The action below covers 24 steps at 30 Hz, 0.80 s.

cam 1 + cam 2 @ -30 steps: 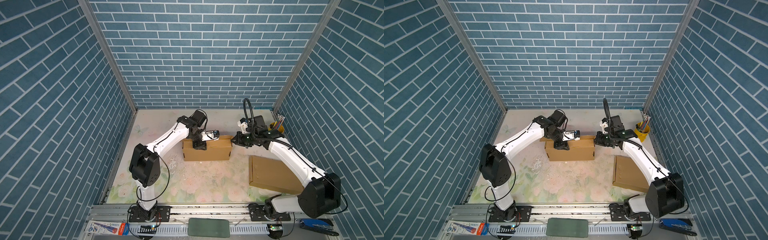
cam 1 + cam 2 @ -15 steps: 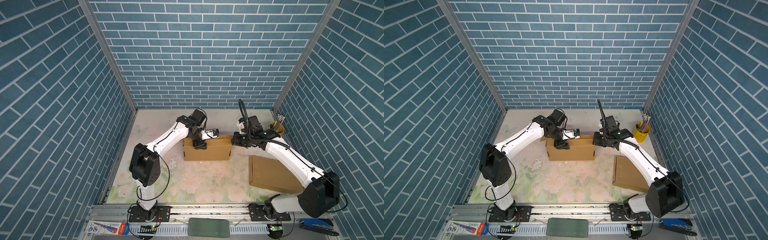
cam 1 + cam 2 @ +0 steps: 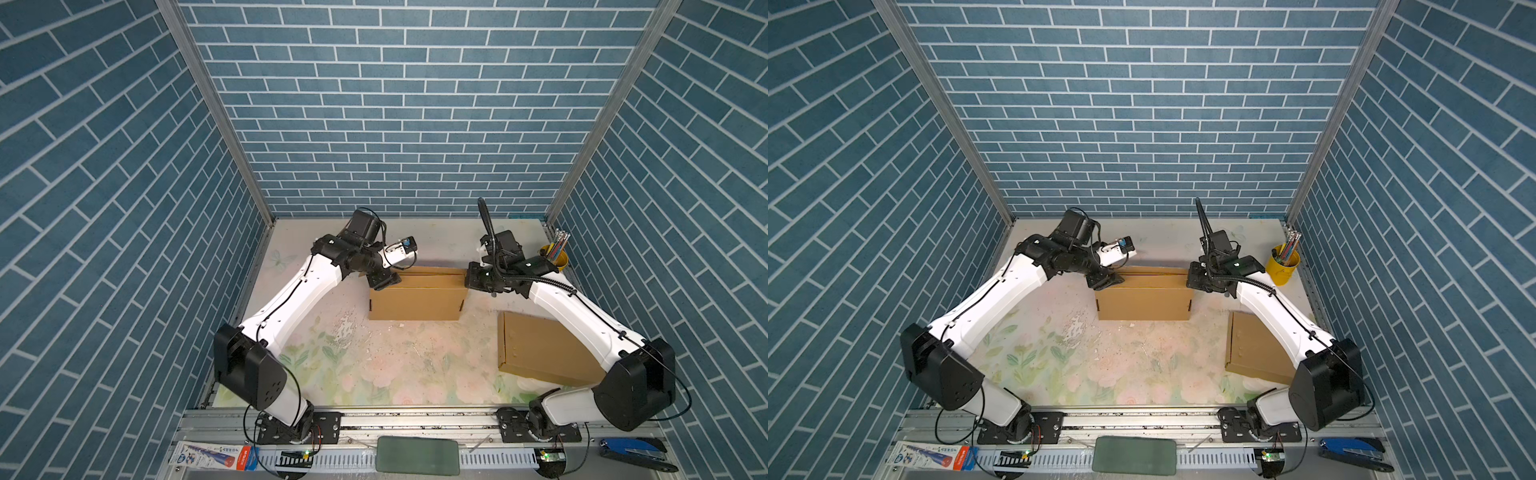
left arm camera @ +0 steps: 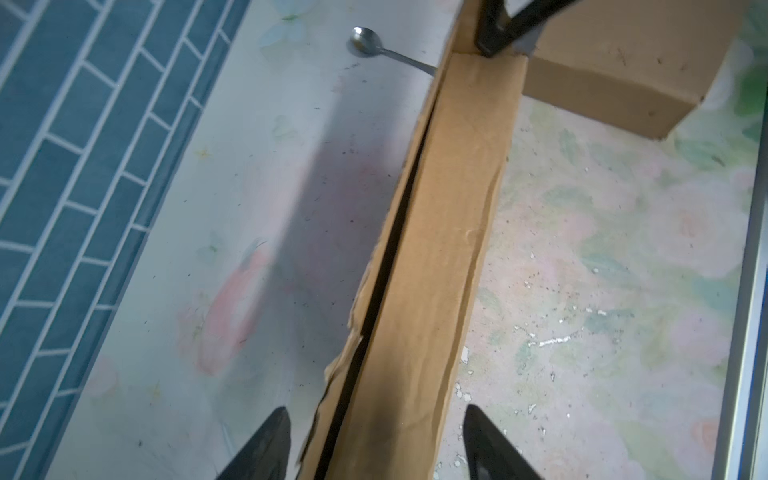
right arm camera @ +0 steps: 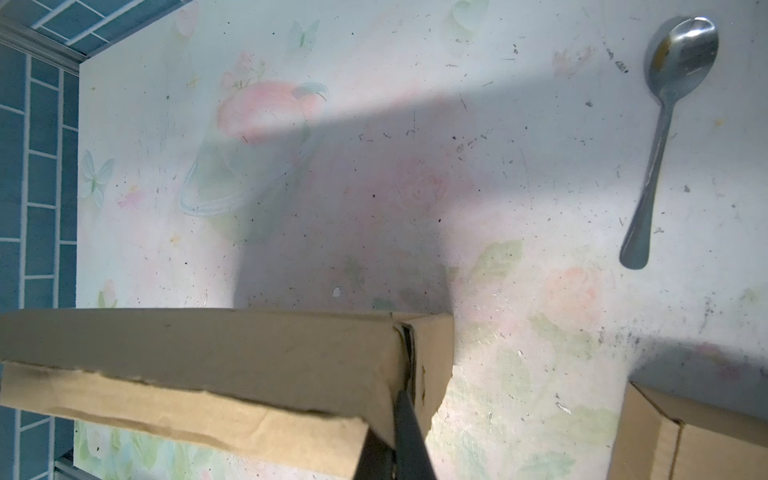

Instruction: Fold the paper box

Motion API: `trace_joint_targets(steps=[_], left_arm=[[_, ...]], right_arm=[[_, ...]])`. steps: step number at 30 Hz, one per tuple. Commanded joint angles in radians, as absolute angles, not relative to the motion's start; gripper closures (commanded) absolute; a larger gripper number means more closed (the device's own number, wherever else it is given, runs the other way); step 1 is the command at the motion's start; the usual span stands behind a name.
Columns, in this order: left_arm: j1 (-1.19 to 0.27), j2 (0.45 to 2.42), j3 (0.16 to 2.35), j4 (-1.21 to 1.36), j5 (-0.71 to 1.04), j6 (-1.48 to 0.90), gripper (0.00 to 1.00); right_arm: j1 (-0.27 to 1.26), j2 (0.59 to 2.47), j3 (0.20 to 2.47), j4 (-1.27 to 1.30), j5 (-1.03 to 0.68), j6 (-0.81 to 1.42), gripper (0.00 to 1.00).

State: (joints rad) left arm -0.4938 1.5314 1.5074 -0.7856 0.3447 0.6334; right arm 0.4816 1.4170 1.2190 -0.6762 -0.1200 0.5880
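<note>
**Cell inventory: box-folding station, as I read it from my console**

1. Paper box (image 3: 415, 299) (image 3: 1144, 301) (image 4: 449, 249) (image 5: 208, 353). Brown cardboard. It stands on the table (image 3: 374, 365) toward the back middle, between the two arms. A broad side faces the cameras and a narrow face is up. In the left wrist view I see a dark slit gaping along the wall-side edge of that top face, bordered by a ragged flap.

2. Left gripper (image 3: 380, 281) (image 3: 1102, 281) (image 4: 374, 411). It sits at the box's upper left end. The jaws stand well apart, one fingertip on each side of the narrow top face. A strip of table shows between each tip and the cardboard. It holds nothing.

3. Right gripper (image 3: 471, 281) (image 3: 1192, 281) (image 5: 401, 436). It sits at the box's upper right corner. The jaws are closed together, with the tip at the corner seam of the end panel. I cannot tell whether a cardboard edge is pinched between them.

4. Second carton (image 3: 540, 349) (image 3: 1254, 353). It lies flat at the right front, partly under the right arm, near the paper box but not touching it.

5. Spoon (image 5: 665, 124) (image 4: 370, 41). Metal. It lies on the table on the wall side of the box. I find it only in the wrist views.

6. Yellow cup (image 3: 557, 259) (image 3: 1283, 270). It holds pencils and stands in the back right corner.

7. Blue stapler (image 3: 631, 451) (image 3: 1350, 451). It lies on the front rail, at the right end.
</note>
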Motion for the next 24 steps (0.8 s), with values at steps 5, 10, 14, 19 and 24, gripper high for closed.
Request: trace_joint_targets(steps=[5,10,14,19,24], left_arm=[[-0.307,1.386,1.402,-0.716,0.331,0.226,0.47],[-0.274,1.387,1.367,-0.736,0.358,0.212,0.50],[-0.250,1.447,1.385,-0.747,0.369,0.219,0.54],[-0.247,1.512,1.427,-0.767,0.386,0.237,0.59],[-0.247,1.523,1.437,-0.768,0.430,0.238,0.60]], right_arm=[[0.492,1.448,1.221,-0.846,-0.094,0.632,1.00],[0.498,1.449,1.220,-0.851,-0.069,0.629,1.00],[0.502,1.452,1.216,-0.847,-0.069,0.629,1.00],[0.506,1.454,1.213,-0.847,-0.067,0.630,1.00],[0.509,1.456,1.213,-0.847,-0.065,0.630,1.00]])
